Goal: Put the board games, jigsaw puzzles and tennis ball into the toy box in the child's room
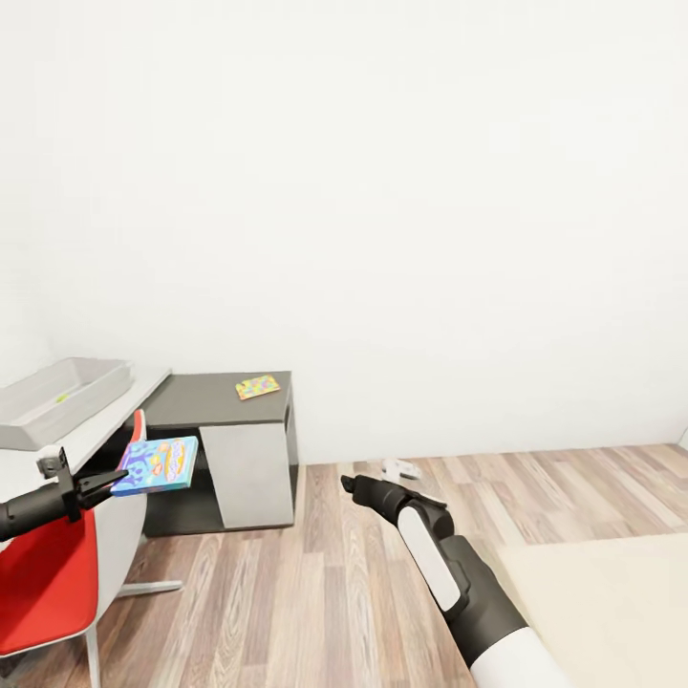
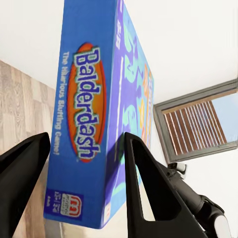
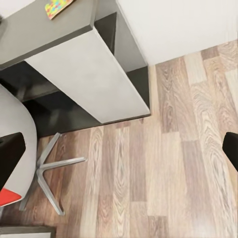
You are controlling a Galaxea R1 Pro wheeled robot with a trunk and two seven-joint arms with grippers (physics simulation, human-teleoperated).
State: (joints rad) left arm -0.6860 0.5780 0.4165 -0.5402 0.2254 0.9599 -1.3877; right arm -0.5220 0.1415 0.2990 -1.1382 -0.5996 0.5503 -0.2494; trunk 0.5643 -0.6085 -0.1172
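Bright, even, flat light throughout, with no visible lamp and no glare. The white wall point(image 1: 382, 191) is nearly washed out, almost without shading. Shadows are soft and faint: a dim patch sits under the dark cabinet point(image 1: 225, 401), and its open recess is the darkest area. The wood floor point(image 1: 315, 592) beside the cabinet shows clear, slightly soft grain. In the left wrist view, the lettering on the blue box point(image 2: 84, 124) is sharp, while the black fingers point(image 2: 148, 198) are nearly featureless silhouettes. Straight lines lean and stretch toward the edges in both wrist views.
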